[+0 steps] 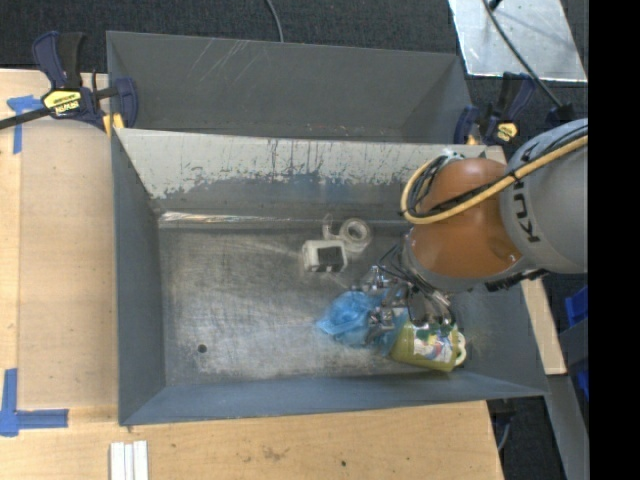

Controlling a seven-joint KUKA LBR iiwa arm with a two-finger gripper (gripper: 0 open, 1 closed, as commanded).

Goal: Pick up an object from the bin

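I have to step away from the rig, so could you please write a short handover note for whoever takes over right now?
Gripper: low in the near right part of the bin, at the edge of a crumpled blue wrapper, with a yellow-green mug close beside it. No grasp can be made out.
Other things: a small white box and a white tape roll lie further back, near the middle.
Done: nothing lifted yet.
Left: grasp one thing and lift it out.
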